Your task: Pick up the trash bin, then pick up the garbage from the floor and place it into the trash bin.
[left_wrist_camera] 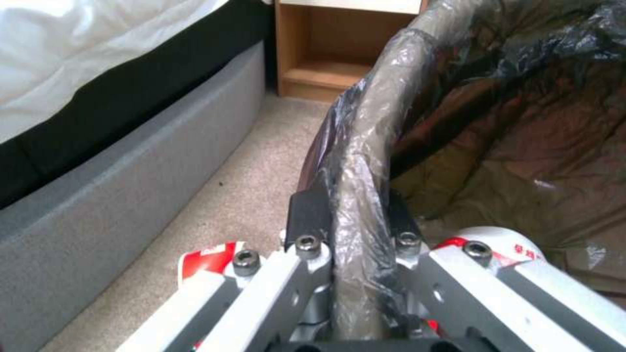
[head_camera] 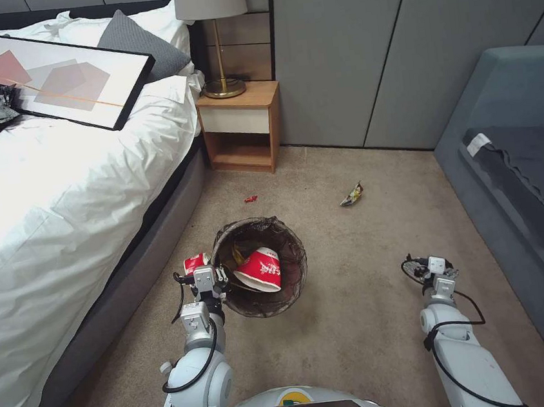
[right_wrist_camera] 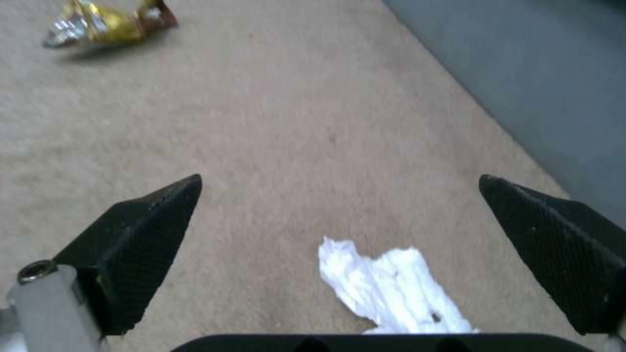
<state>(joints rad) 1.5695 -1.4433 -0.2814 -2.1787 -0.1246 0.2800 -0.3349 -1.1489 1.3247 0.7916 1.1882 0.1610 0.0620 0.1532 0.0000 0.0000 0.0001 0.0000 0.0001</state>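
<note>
From the head view, the trash bin (head_camera: pixel 260 266) sits in front of the robot between the bed (head_camera: pixel 56 187) and the open floor (head_camera: pixel 362 323), its dark liner folded over the rim. Inside it a red-and-white paper cup (head_camera: pixel 259 270) lies on its side, with a bit of yellow wrapper beside it. The left gripper (head_camera: pixel 207 281) is at the bin's near-left rim, and a second red-and-white cup (head_camera: pixel 195 263) sits just outside the bin next to that gripper. The right gripper (head_camera: pixel 429 269) hangs low over the carpet, well apart from the bin. Farther off lie a yellow snack wrapper (head_camera: pixel 351 194) and a small red scrap (head_camera: pixel 251 199), near the nightstand (head_camera: pixel 241 129).

In the left wrist view, the left gripper (left_wrist_camera: pixel 355 215) is clamped on the bag-covered rim of the trash bin (left_wrist_camera: pixel 371 146), one dark pad on each side of the wall. The brown liner sags inside the bin.

In the right wrist view, the right gripper (right_wrist_camera: pixel 339 220) is spread wide and holds nothing. A crumpled white tissue (right_wrist_camera: pixel 391 288) lies on the floor (right_wrist_camera: pixel 293 122) between its fingers, and the yellow snack wrapper (right_wrist_camera: pixel 107 24) lies beyond.
</note>
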